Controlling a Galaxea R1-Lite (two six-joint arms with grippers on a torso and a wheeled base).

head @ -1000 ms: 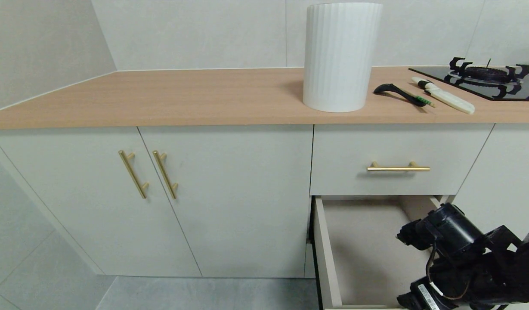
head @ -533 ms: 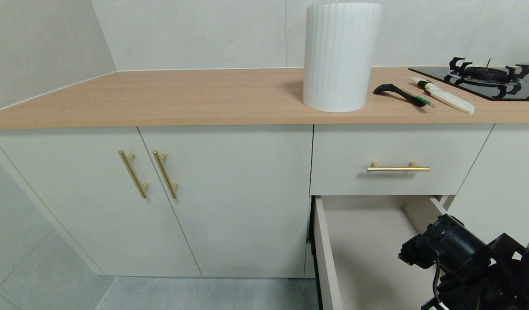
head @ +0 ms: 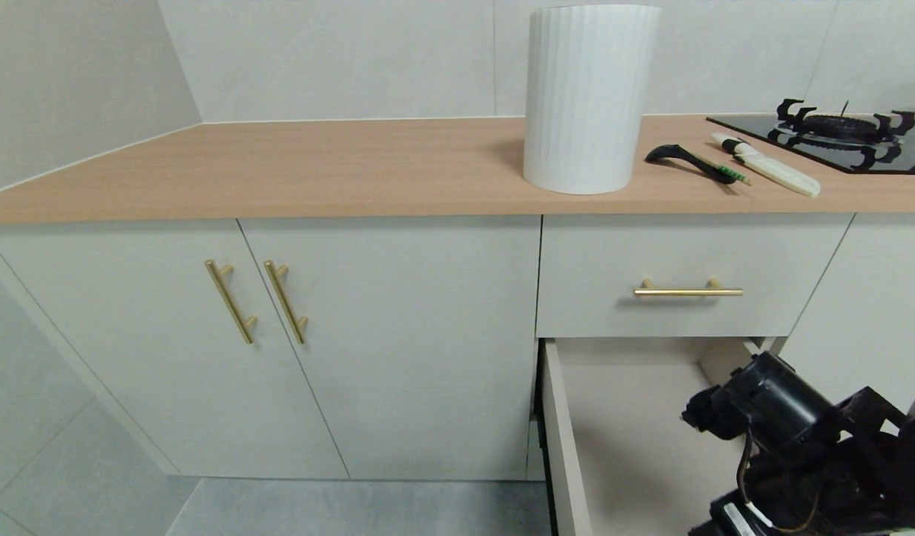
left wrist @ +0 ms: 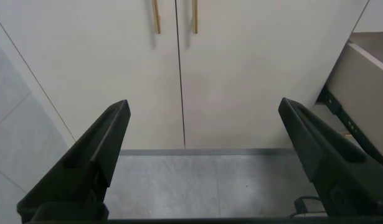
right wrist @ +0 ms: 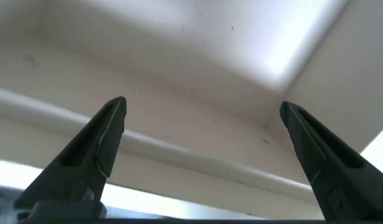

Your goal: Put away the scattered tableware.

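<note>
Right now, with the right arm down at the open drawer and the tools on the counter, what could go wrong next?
The right pincer points, open, into the open drawer; lifting toward the counter may clip the handle on the closed drawer above. The knife and black-handled tool lie close together, so grabbing one might shove the other. The tall white container stands beside them and could be bumped.

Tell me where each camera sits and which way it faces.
Head view: on the head, facing forward and down at countertop, cabinet doors and open drawer; right arm shows lower right.
Left wrist view: low, facing cabinet doors and floor; open left end effector frames it.
Right wrist view: at the drawer, facing what seems its inside corner, past the open right end effector.
Shared: head and left wrist views show the gold door handles.
</note>
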